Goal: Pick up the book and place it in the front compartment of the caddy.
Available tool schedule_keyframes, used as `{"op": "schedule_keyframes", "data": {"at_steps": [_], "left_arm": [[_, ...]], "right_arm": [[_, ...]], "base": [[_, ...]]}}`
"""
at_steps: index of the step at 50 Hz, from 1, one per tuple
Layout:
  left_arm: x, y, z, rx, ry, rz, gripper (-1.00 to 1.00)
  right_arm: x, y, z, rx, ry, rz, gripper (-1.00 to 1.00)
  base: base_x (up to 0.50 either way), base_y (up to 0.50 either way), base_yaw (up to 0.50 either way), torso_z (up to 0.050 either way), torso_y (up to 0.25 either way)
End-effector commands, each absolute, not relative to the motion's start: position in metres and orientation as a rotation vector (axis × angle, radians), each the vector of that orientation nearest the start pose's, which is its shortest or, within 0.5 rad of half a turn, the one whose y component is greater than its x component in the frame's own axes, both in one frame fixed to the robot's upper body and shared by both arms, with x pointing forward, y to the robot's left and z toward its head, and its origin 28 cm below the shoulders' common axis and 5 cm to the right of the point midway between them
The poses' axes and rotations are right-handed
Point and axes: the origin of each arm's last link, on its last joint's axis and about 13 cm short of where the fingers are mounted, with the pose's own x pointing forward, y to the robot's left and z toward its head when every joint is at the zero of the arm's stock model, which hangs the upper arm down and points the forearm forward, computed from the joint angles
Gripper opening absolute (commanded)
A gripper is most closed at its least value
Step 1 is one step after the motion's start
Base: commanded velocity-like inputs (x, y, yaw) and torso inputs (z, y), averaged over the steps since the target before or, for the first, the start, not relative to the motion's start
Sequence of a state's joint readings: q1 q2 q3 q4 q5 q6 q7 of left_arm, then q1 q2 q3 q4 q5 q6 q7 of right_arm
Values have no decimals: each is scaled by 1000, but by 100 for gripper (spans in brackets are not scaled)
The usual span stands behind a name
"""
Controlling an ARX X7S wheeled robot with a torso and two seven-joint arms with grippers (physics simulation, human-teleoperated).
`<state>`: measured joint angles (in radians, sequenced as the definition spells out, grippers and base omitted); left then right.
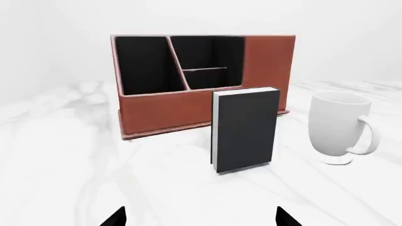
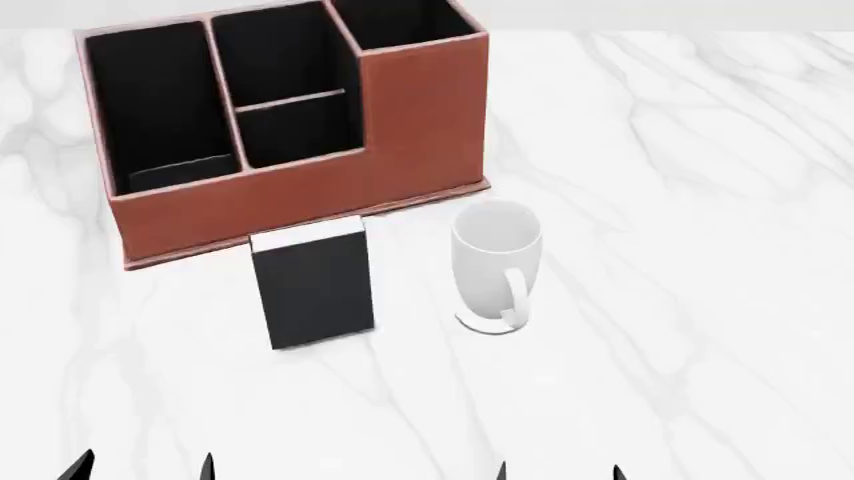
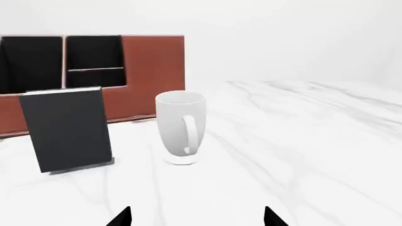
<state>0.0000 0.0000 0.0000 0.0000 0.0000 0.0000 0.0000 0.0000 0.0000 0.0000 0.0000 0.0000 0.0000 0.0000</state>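
White marble covered the counter (image 2: pixel 694 200), which carried everything in view. Largest on it was the caddy (image 2: pixel 400 130), a reddish-brown box with black-lined slots, one end taller than the rest. All its visible compartments looked empty of the book, so the placing had not been done.

The book (image 2: pixel 314 290), black-covered with a white page edge, stood upright on the counter just in front of the caddy's low front wall, apart from it. Nothing was touching it, so the pick-up had not begun either.

A white mug (image 2: pixel 497 262) stood beside the book, also in front of the caddy, near its taller end, handle turned away from the caddy.

Smallest in view, only the dark fingertips of each end effector showed. The left end effector (image 1: pixel 199 217) had its fingers spread wide and held nothing, well short of the book. The right end effector (image 3: pixel 197 216) was likewise spread wide and empty. By my judgement, the whole task remained: reach, grasp, lift, and lower into the front compartment.
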Motion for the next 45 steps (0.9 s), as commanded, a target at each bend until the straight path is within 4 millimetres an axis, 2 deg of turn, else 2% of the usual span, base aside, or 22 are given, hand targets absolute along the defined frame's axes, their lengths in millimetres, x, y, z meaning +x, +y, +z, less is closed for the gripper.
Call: {"op": "schedule_keyframes", "data": {"at_steps": [1, 13, 19, 27, 28, 30, 31, 32, 33, 34, 45], "left_arm": [[212, 206, 12, -2, 1, 2, 100], [215, 206, 11, -21, 30, 13, 100], [213, 205, 15, -31, 4, 6, 100], [209, 206, 50, -23, -104, 3, 100], [205, 210, 75, -23, -180, 7, 100], [203, 211, 83, -15, -203, 5, 100], [198, 220, 107, 9, -217, 16, 100], [189, 217, 129, 17, -248, 1, 100], [175, 213, 156, 9, -394, -21, 100], [170, 212, 164, 7, -447, -28, 100], [169, 212, 165, 9, -448, -28, 100]], "right_arm": [[211, -96, 11, -1, -1, -9, 100], [210, -99, 12, -6, -2, -24, 100], [208, -102, 23, -16, -33, -50, 100], [204, -104, 64, -40, -160, -62, 100], [200, -105, 89, -46, -235, -59, 100], [198, -105, 97, -44, -254, -59, 100], [198, -119, 131, -24, -317, -112, 100], [186, -116, 150, -31, -327, -99, 100], [170, -112, 173, -28, -455, -81, 100], [170, -112, 173, -29, -455, -82, 100], [170, -111, 174, -32, -456, -80, 100]], "base": [[0, 0, 0, 0, 0], [0, 0, 0, 0, 0], [0, 0, 0, 0, 0], [0, 0, 0, 0, 0], [0, 0, 0, 0, 0], [0, 0, 0, 0, 0], [0, 0, 0, 0, 0], [0, 0, 0, 0, 0], [0, 0, 0, 0, 0], [0, 0, 0, 0, 0], [0, 0, 0, 0, 0]]}}
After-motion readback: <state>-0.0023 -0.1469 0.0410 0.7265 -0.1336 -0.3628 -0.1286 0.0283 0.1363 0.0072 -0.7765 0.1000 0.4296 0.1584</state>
